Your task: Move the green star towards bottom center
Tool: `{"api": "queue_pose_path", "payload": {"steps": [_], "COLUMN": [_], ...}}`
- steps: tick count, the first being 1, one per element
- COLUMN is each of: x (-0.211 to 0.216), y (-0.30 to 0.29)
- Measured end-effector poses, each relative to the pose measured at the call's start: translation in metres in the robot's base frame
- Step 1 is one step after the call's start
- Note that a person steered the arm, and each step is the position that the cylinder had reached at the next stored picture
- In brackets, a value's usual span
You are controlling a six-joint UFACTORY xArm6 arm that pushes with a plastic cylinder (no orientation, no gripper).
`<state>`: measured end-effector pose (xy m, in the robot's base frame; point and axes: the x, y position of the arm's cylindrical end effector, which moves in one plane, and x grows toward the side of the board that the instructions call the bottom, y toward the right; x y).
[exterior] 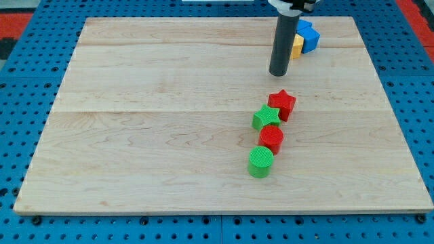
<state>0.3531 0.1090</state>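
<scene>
Tool tip down on the surface, a plain rod holding nothing, touching no block. Below and slightly left: green star, wedged between red star and red cylinder. Needs pushing toward the view's bottom and left.

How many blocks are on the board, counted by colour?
Red: 2, the red star and the red cylinder.
Green: 2, the green star and the green cylinder.
Blue: 2, the two blue blocks.
Yellow: 1, the yellow block, partly hidden behind the rod.
Total: 7.
</scene>
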Motion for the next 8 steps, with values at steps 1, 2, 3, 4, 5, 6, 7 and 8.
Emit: {"api": "queue_pose_path", "payload": {"steps": [1,2,3,4,5,6,7,8], "x": [0.024,0.036,0.031,0.031,0.038,0.039,0.04,0.04], "y": [0.012,0.019,0.019,0.018,0.018,0.018,0.018,0.018]}}
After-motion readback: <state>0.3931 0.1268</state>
